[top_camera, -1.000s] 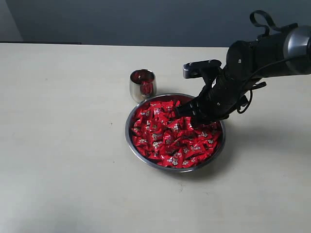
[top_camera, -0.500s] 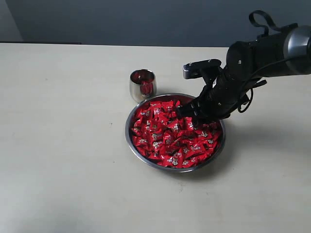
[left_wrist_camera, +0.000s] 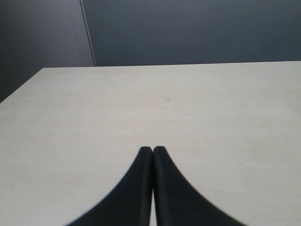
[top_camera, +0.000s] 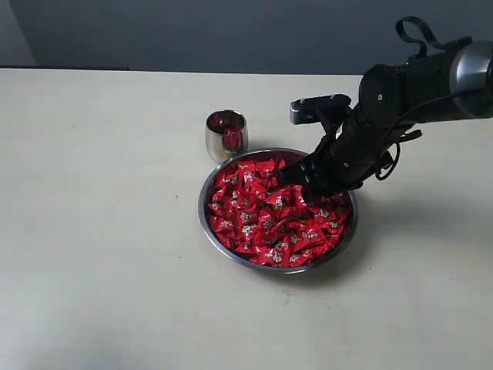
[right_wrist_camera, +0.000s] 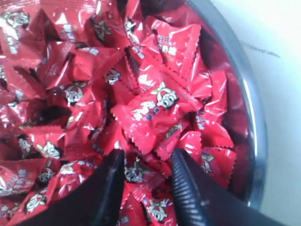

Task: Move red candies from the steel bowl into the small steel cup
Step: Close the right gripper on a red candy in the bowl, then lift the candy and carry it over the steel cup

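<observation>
Right of centre in the exterior view, your right end effector [top_camera: 296,182] stood spread over red candies [top_camera: 266,216] heaped in the steel bowl [top_camera: 202,212], small steel cup [top_camera: 226,135] just upper-left. Wrappers likely light and slippery; pinch one mid-body. Left end effector [left_wrist_camera: 153,151] was pressed together.

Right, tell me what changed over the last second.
Nothing visibly changed. The right gripper stays open, low over the red candies in the steel bowl; the small steel cup has not moved.
</observation>
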{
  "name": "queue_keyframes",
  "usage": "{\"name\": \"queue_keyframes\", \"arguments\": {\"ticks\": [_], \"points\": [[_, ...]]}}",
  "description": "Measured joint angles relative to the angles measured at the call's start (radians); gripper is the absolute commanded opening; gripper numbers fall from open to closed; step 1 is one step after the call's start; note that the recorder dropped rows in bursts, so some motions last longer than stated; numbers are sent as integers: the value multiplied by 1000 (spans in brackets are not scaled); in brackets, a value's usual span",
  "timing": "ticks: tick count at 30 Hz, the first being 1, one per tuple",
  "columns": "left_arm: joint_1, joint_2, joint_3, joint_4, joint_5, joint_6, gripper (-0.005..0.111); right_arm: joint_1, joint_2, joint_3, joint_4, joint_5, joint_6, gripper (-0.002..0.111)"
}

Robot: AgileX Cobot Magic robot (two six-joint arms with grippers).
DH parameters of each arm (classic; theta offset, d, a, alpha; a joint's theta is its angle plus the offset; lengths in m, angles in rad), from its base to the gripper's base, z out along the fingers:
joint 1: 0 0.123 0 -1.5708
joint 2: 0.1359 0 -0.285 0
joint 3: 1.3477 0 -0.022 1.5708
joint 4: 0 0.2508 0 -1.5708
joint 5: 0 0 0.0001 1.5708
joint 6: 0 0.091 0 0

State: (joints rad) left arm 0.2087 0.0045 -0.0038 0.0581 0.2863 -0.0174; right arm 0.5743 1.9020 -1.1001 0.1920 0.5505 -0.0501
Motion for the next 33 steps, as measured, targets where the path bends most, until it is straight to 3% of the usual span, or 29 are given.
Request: {"name": "queue_keyframes", "arguments": {"ticks": [33], "points": [[0,0,0,0,0,0,0,0,26,0,208,-2,-130,34]]}}
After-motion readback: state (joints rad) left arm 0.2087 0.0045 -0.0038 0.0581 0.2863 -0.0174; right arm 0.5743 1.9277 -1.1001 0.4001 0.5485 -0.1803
